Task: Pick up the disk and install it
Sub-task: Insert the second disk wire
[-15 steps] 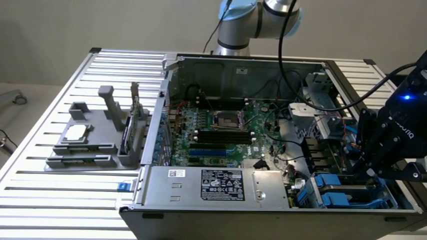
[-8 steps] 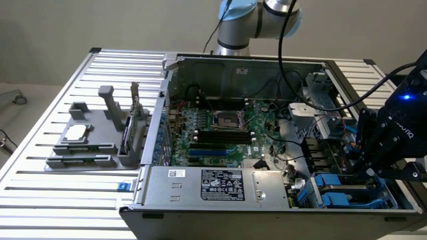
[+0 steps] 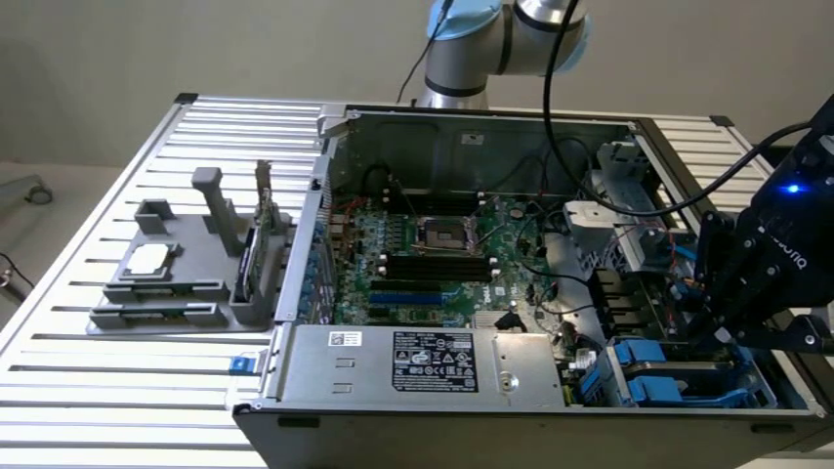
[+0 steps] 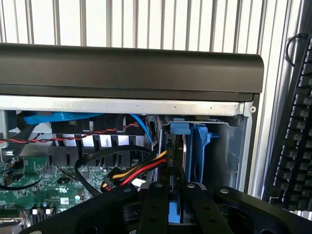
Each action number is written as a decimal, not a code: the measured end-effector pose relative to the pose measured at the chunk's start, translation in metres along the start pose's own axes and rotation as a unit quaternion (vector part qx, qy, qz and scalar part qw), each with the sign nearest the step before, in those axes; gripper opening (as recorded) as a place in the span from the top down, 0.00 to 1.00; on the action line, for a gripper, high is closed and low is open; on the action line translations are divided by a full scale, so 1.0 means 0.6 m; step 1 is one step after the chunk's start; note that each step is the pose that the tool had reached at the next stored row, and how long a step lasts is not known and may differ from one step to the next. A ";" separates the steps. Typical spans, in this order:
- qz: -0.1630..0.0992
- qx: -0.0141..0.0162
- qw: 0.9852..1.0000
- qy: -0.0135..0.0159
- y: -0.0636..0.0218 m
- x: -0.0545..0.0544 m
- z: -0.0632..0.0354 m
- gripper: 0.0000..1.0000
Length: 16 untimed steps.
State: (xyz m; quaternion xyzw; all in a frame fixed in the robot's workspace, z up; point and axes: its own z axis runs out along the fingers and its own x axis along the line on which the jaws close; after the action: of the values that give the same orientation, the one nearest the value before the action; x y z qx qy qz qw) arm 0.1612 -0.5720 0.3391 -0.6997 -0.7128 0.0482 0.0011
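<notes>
- An open PC case point(image 3: 456, 386) is set on the slatted counter point(image 3: 78, 391); a motherboard point(image 3: 431, 259), a silver box point(image 3: 417, 363) with a white sticker and loose cables are seen inside.
- Blue drive bays point(image 3: 658, 376) are packed into the case corner at the exterior view's right.
- The disk point(image 4: 176, 146) is seen edge-on in the wrist view, stood upright in a bay beside another blue carrier point(image 4: 201, 151).
- The hand point(image 4: 171, 195) is nearly closed, fingers point(image 4: 155, 204) pinched on the disk's top edge.
- Most of the disk is hidden; just a dark edge and a blue clip can be made out.
- A grey parts stand point(image 3: 183, 264) is kept outside the case.
</notes>
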 end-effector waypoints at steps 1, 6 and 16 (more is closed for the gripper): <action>0.000 0.000 1.000 0.000 0.000 0.000 0.000 0.84; 0.000 0.000 1.000 0.000 0.001 0.000 0.000 0.84; 0.005 0.000 1.000 0.000 0.002 0.000 0.000 0.84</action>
State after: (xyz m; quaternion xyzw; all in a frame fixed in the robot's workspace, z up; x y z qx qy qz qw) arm 0.1622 -0.5720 0.3387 -0.7032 -0.7093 0.0482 0.0013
